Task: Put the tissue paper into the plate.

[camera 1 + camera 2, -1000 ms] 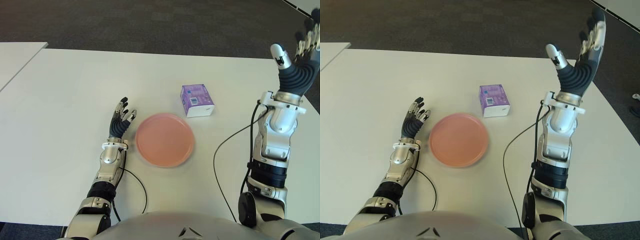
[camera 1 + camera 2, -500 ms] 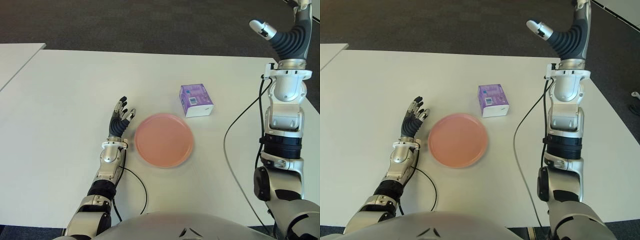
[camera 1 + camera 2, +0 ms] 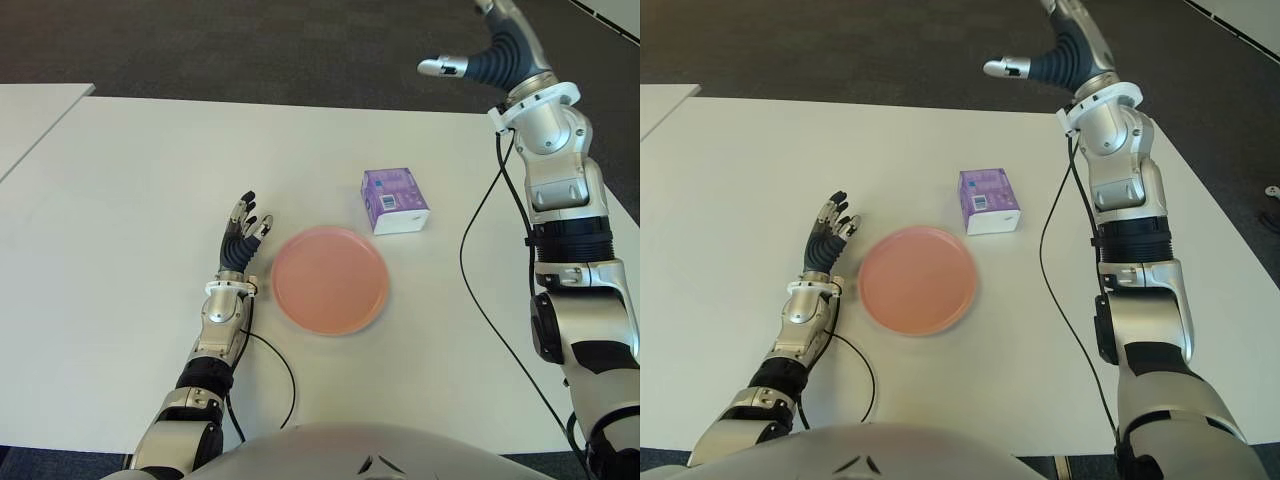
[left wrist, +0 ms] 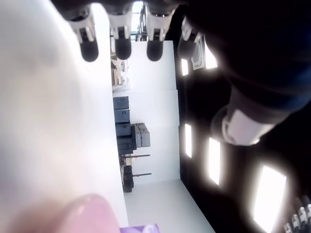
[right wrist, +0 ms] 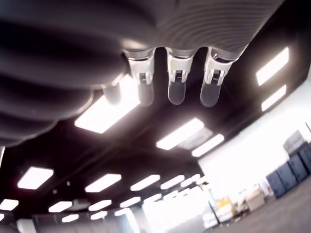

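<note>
A small purple tissue pack (image 3: 394,200) lies on the white table (image 3: 120,200), just beyond the right edge of a round pink plate (image 3: 329,279). My right hand (image 3: 480,45) is raised high over the table's far edge, beyond and right of the pack, palm down, fingers spread, holding nothing. In the right wrist view its fingertips (image 5: 176,87) show against ceiling lights. My left hand (image 3: 243,230) shows just left of the plate, fingers extended and empty. The left wrist view catches the plate's rim (image 4: 87,213) and the pack (image 4: 138,228) beyond it.
A second white table (image 3: 30,120) stands at the far left, separated by a narrow gap. Dark carpet (image 3: 250,45) lies beyond the table's far edge. Black cables (image 3: 480,270) trail from both arms across the near part of the table.
My right arm has swung inward, from beside the table's right edge to over its far edge, the hand turning leftward. The left hand, plate and pack have not moved.
</note>
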Robot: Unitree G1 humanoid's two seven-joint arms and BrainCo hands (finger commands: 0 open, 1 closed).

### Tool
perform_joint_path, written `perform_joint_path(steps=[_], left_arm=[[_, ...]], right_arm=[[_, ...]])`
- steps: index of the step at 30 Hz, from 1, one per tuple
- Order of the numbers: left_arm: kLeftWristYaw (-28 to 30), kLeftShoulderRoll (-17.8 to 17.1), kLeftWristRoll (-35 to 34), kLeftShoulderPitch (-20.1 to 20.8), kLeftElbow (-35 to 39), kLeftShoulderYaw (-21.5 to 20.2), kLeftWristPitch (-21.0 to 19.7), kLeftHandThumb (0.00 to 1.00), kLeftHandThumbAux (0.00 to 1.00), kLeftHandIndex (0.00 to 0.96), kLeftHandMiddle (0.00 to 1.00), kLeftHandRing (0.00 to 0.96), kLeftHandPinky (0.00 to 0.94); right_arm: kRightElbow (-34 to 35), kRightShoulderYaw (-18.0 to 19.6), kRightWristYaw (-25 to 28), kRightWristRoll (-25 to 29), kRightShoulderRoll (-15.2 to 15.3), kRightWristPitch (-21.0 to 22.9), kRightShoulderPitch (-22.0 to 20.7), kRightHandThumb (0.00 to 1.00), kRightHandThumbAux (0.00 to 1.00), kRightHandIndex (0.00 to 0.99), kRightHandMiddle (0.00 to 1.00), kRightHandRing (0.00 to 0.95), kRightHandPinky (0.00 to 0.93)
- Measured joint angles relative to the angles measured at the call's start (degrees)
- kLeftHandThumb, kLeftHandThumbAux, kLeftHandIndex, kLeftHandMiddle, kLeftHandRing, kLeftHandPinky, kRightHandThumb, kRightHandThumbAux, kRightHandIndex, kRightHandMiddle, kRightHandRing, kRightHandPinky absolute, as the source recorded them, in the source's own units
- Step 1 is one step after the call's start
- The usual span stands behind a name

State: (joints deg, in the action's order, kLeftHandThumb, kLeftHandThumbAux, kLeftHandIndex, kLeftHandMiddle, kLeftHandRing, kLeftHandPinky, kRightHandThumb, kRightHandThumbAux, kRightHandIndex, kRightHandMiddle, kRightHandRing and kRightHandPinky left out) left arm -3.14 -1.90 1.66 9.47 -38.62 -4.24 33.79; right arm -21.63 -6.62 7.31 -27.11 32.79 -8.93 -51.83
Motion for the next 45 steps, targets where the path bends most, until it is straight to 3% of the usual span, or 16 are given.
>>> perform_joint_path(steps=[11,16,21,36,45], left_arm=[[0.01,-0.18,-0.56,1.08,-0.97,-0.36,1.51,0.038,0.534,0.0,0.0,0.0,0.0],[0.0,-0.27,-0.58,1.06,-2.08,-0.57,1.57,0.034,0.519,0.0,0.0,0.0,0.0],[-0.19,-0.43,-0.49,0.97,-2.14,-0.67,1.6,0.025,0.507,0.0,0.0,0.0,0.0],[-0.14,-0.7,-0.58,0.47,-1.63,-0.73,1.74,0.031,0.541,0.0,0.0,0.0,0.0],[0.06,-0.68,-0.87,0.52,-1.87,-0.97,2.0,0.027,0.538,0.0,0.0,0.0,0.0]], right_arm=[[-24.72,-12.86,-6.62,-11.45,-0.2,-9.25,-7.5,0.443,0.296,0.0,0.0,0.0,0.0],[-35.97,-21.11,-11.55,-18.66,-0.32,-16.95,-8.87,0.394,0.26,0.0,0.0,0.0,0.0],[-42.2,-26.2,-15.01,-22.9,-0.47,-20.73,-8.81,0.382,0.257,0.0,0.0,0.0,0.0],[-48.2,-30.56,-16.08,-24.51,-0.43,-23.62,-8.9,0.389,0.271,0.0,0.0,0.0,0.0],[-49.43,-30.9,-14.72,-24.36,-0.5,-23.61,-8.9,0.386,0.3,0.0,0.0,0.0,0.0]])
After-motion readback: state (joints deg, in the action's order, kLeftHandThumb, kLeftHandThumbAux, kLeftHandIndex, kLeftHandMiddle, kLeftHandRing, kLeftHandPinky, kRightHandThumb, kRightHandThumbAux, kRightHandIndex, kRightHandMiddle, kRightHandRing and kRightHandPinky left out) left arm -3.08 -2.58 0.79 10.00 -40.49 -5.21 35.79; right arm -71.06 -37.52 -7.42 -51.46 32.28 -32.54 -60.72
